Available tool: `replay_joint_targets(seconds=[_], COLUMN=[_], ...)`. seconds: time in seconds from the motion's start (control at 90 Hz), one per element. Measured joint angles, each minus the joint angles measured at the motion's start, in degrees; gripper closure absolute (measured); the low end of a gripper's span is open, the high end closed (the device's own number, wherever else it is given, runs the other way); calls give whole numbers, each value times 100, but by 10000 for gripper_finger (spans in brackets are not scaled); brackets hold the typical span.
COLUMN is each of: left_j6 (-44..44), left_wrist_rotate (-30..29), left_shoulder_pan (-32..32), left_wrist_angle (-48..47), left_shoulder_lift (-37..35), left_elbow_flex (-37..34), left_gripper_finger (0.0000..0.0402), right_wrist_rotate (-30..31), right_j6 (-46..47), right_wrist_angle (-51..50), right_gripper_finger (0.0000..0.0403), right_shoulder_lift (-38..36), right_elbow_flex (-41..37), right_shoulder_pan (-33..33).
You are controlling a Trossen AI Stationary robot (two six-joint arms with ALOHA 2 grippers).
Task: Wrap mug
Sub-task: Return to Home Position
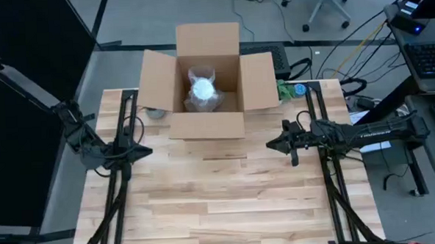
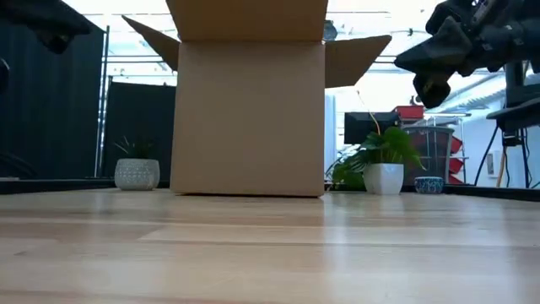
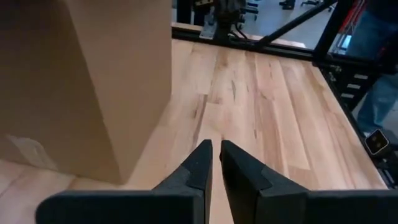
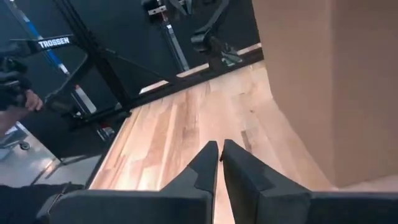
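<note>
- left claw (image 1: 141, 151) hangs well above the desk (image 1: 221, 203) just in front of the left flap of the box (image 1: 207, 126), fingers together on nothing.
- right claw (image 1: 273, 144) mirrors it in front of the box's right flap, fingers likewise together and empty.
- mug (image 1: 204, 91), swathed in bubble wrap, sits inside the box under its open flaps.
- both claws stand clear of the box, facing each other; packing looks done, so this reads as arms parking, closed because nothing needs holding.
</note>
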Motion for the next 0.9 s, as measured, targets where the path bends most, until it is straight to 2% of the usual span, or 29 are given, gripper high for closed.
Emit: replay_joint_targets(seconds=[0.256,0.467,0.633,0.756,0.9], left_j6=[301,823,1632,2266,2618], left_wrist_rotate=[14,269,1026,1614,2099], left_shoulder_pan=[0,-2,0,0,11], left_wrist_angle=[47,883,2001,2821,3361], left_shoulder_lift=[-55,-91,-182,-352,-462], left_elbow_flex=[-2,-129,-435,-664,-871], left_gripper_finger=[382,382,382,382,382], right_wrist_rotate=[179,178,179,426,449], right_j6=[-388,-260,-371,-400,-595], right_wrist_angle=[-17,5,532,-195,-506], right_gripper_finger=[392,392,392,392,392], right_shoulder_lift=[-428,-1192,-1801,-2119,-2394], right_elbow_flex=[-64,-772,-1314,-1335,-1329], right_shoulder_pan=[22,22,22,11,15])
